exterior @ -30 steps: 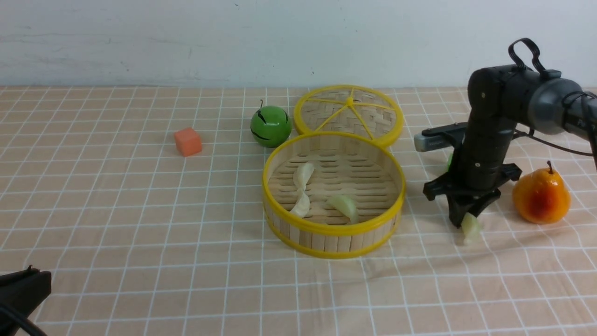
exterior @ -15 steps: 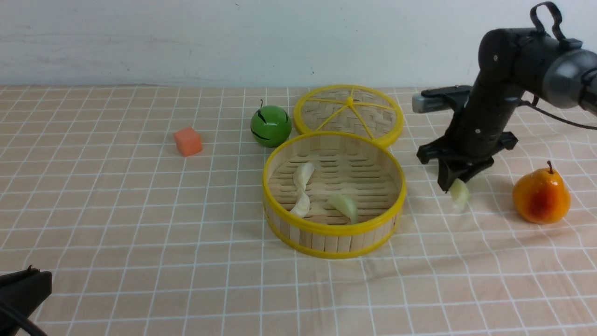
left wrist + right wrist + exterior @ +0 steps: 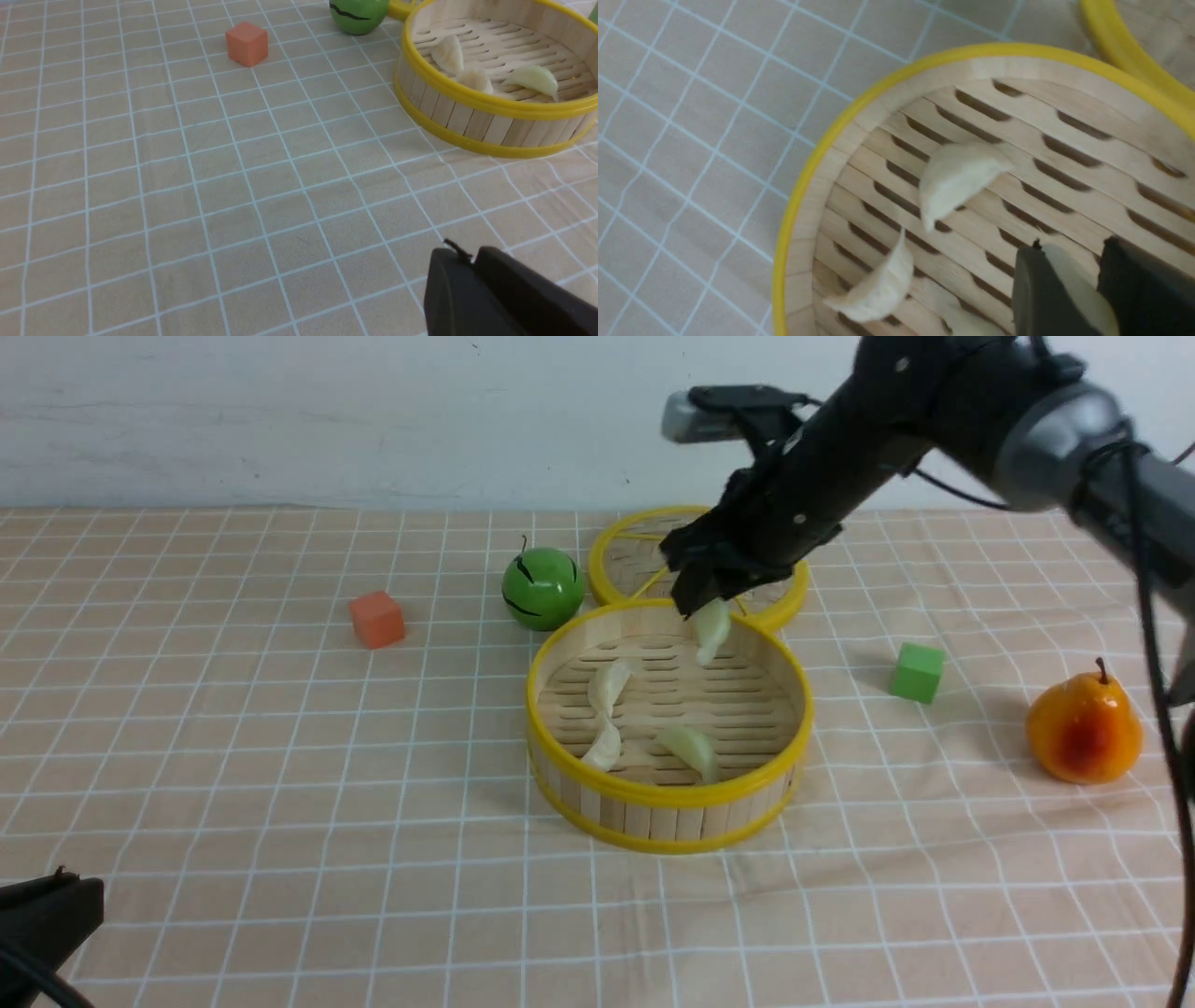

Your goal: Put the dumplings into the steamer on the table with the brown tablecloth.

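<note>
While hanging over the slatted floor, grasps w/ right fingers a pale cream crescent toy dumpling, at far side of round yellow-rimmed bamboo steamer. W/ three more dumplings lying in it, on light-brown white-gridded cloth over counter. Shows left fingers pressed together, empty.

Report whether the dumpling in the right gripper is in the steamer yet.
Not yet. The right gripper holds the dumpling above the steamer floor; three others lie inside.
</note>
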Robot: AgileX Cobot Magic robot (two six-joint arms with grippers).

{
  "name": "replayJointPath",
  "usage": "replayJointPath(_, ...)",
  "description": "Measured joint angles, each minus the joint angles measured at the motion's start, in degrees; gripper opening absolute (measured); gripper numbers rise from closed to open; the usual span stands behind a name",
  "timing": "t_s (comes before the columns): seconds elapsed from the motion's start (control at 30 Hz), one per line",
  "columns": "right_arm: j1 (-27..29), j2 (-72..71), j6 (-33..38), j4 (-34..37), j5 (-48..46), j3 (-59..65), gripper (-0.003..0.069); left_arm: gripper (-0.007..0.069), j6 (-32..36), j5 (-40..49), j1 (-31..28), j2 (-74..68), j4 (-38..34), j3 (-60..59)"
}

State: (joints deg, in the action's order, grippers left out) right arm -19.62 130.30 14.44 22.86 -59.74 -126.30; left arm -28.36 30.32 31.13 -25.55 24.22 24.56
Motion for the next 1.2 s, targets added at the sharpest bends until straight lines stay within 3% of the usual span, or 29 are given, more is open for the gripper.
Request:
replayJointPath(0.23,-1.4,7.2,1.6,-4.5,5.0,0.1,0.0192,0.0064,0.0,0.0,0.0,0.0,0.0,0.0)
replayJointPath(0.5,-1.1,5.1,0.3,-5.7,2.6,0.3,0.0458,0.0068,0.0,0.6,0.0,0.0,-0.2,0.0)
replayJointPath(0.63,-0.1,-4.0,-0.6,-5.2,-2.5,0.3,0.0489,0.007,0.0,2.4,0.0,0.0,-1.7,0.0)
replayJointPath(0.73,1.9,-14.5,-1.4,-4.7,-2.9,0.3,0.0449,0.0071,0.0,2.8,0.0,0.0,-2.3,0.0)
replayJointPath(0.83,3.3,-23.6,-2.0,-4.5,-2.9,0.3,0.0363,0.0072,0.0,2.8,0.0,0.0,-2.6,0.0)
replayJointPath(0.93,4.0,-32.0,-2.0,-4.7,-3.0,1.9,0.0223,0.0074,0.0,2.8,0.0,0.0,-2.8,0.0)
replayJointPath(1.1,4.0,-44.3,-0.1,-8.6,0.7,13.7,0.0011,0.0079,0.0,2.3,0.0,0.0,-2.8,0.0)
replayJointPath(1.2,4.0,-52.4,0.3,-12.1,8.0,26.5,-0.0019,0.0081,0.0,1.3,0.0,0.0,-2.8,0.0)
